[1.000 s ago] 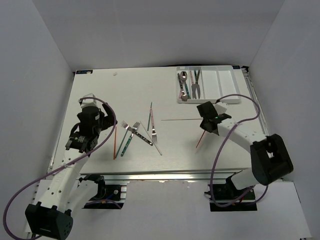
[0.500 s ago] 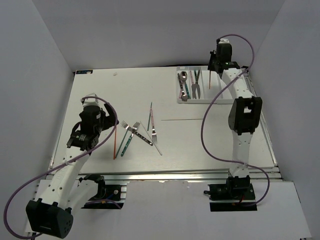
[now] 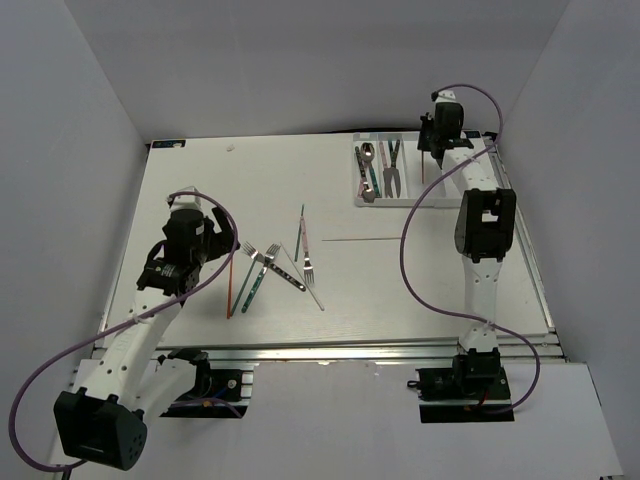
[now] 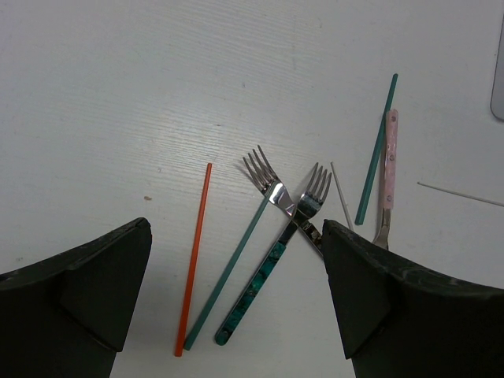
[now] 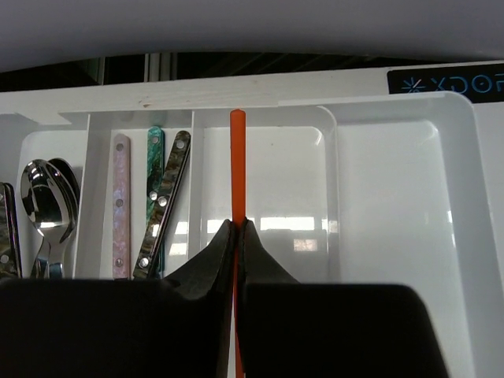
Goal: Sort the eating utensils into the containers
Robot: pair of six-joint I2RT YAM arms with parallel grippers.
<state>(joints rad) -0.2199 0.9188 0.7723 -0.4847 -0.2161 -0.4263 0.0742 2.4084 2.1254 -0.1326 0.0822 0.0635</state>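
Right wrist view: white plastic tray (image 5: 394, 98) holds silver spoons (image 5: 43, 197) in one slot, pink, teal and mottled handles (image 5: 154, 169) in the next. Right pincer (image 5: 237, 228) pinches a thin orange chopstick (image 5: 237, 157) over the slot beyond.

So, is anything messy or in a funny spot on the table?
Yes. Two forks lie crossed over one another in a jumble mid-table, not lined up like the utensils already in the tray. A loose orange chopstick lies beside them, and a thin pale stick sits alone farther right. Nothing looks broken.
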